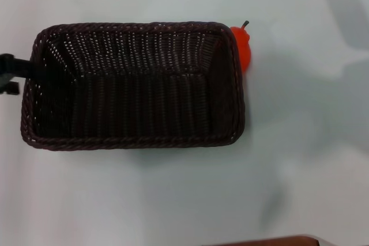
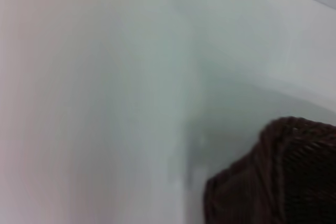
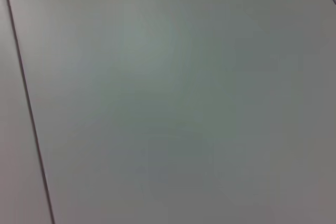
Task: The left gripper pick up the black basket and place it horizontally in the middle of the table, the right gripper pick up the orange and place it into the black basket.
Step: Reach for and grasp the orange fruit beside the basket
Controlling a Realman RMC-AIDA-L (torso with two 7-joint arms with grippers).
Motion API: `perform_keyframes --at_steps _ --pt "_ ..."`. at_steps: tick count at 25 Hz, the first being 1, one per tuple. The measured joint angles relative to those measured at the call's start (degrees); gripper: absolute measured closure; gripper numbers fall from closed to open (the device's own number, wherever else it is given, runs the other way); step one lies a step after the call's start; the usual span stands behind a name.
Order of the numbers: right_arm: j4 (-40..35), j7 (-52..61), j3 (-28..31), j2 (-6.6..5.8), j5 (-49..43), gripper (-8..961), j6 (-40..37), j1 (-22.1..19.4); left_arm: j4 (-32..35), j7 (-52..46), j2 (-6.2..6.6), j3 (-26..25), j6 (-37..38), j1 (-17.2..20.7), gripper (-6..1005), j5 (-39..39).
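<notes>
The black basket lies lengthwise across the middle-left of the white table, open side up and empty. The orange sits on the table outside the basket, touching its far right corner, stem up. My left gripper shows only as a black piece at the left edge, reaching to the basket's left rim. A corner of the basket also shows in the left wrist view. My right gripper is out of view; the right wrist view shows only a bare pale surface.
The white table spreads to the right of and in front of the basket. A dark brown edge shows at the bottom of the head view.
</notes>
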Motion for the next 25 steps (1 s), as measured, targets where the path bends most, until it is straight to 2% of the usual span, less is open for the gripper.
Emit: perform_keyframes --at_steps 6,10,13,15,17,18,21,25 --pt "-0.8 0.4 -3.4 -0.26 -0.1 40 3.0 -1.9 0.3 1.8 3.19 -0.4 0.4 -0.2 266 -0.1" --pt "-5.8 5.8 -11.6 -1.75 -6.1 43 2.2 -4.5 -0.2 4.9 4.94 -3.2 2.5 -0.3 178 -2.6" --pt "-16.0 15.8 -17.0 -2.49 -19.7 45 0.3 -6.8 -0.6 11.2 4.42 -8.5 5.3 -0.2 166 -8.1" --pt "-24.0 29.1 -18.3 -2.72 -32.0 46 -0.9 -7.6 -0.1 15.8 3.69 -11.9 6.8 0.1 171 -12.7" --pt "-31.6 42.9 -18.5 -2.93 -44.4 48 0.7 -7.7 -0.1 21.0 2.40 -15.7 8.1 1.2 172 -19.0" --pt "-35.5 49.3 -18.5 -3.00 -51.0 49 2.6 -7.5 -0.2 23.0 1.73 -17.2 8.7 1.9 172 -21.9" --pt "-48.3 68.9 -18.3 -3.35 -71.1 51 11.6 -5.6 -0.4 25.9 0.74 -19.7 9.5 3.4 172 -27.6" --pt "-59.5 83.5 -18.1 -4.52 -88.2 53 29.6 -0.3 0.1 28.8 0.38 -21.1 10.1 6.3 171 -35.1"
